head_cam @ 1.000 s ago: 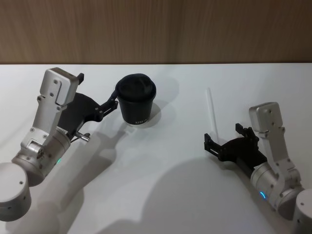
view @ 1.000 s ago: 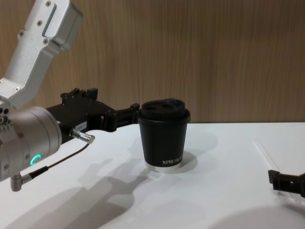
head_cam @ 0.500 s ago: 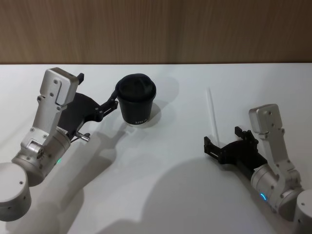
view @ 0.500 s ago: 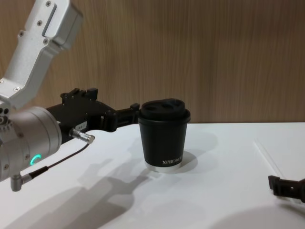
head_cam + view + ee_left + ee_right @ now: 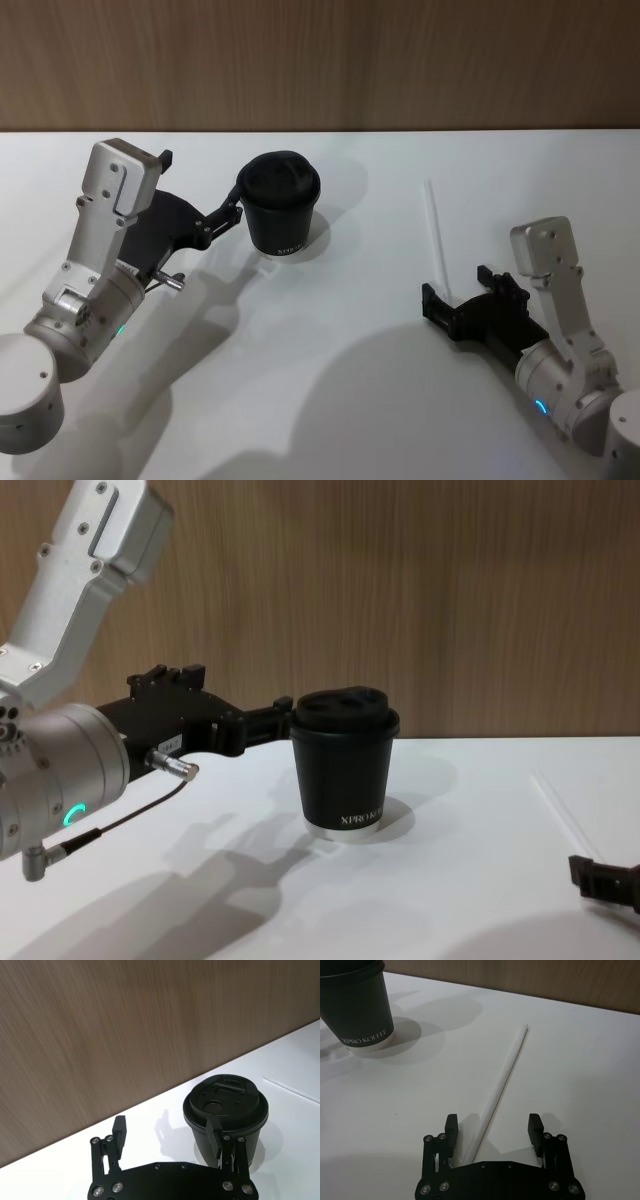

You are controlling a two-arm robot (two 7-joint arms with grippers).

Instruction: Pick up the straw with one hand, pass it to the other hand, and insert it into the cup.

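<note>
Slippage is the main worry; the straw [image 5: 436, 235] lies flat on the table [image 5: 330, 350], right of centre and well apart from the cup [image 5: 282, 205] on the left; its near end sits between the wide-spread fingers of the right gripper [image 5: 493, 1122], nearer one finger than the other; closing from there would likely shove or roll so thin a thing sideways before both fingers bite, or the tips may scrape the table and ride over it; a hold so close to the near end would also leave most of the length free to swing at the hand-over. The left gripper [image 5: 166, 1127], also open and holding nothing, sits at the cup's left with one finger just beside its wall; a careless move away could nudge the cup. The straw's long axis runs near to far; its far end leans slightly left, toward the cup's side of the table.
</note>
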